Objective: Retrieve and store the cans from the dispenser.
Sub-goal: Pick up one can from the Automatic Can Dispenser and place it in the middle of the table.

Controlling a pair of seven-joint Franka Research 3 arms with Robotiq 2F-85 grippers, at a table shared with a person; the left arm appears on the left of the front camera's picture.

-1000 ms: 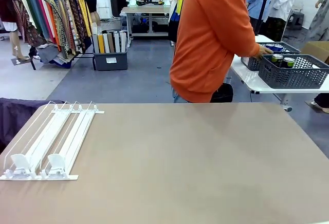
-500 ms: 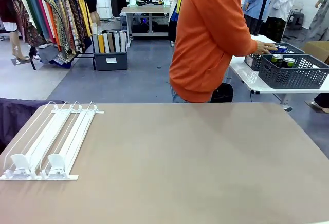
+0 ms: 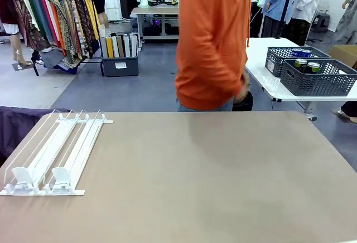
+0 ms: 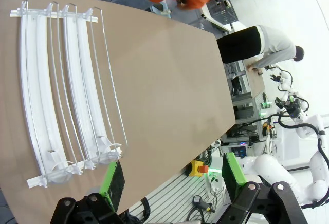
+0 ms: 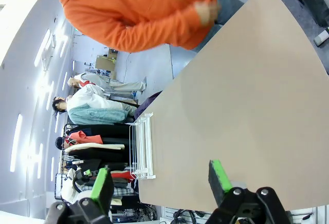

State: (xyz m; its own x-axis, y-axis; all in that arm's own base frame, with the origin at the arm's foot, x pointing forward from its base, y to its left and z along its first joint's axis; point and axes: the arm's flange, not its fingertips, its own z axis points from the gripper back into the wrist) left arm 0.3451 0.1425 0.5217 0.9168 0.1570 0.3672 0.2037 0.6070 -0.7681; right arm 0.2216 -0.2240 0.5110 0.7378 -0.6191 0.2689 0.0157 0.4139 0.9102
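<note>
Dispenser lower left on surface, rails bare. Front view adds cans in grey basket, upper right. Left gripper and right gripper spread wide, holding nothing.

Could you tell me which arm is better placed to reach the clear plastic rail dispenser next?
Probably the left: its open gripper hangs beside the clear plastic rail dispenser on the table's left; the right gripper sees it farther off.

The dispenser lies on the tabletop at its left side, its rails running from the near edge toward the far edge, pusher blocks at the near end. A person stands behind the far edge. Farther right, on a side table, two baskets hold cans.
</note>
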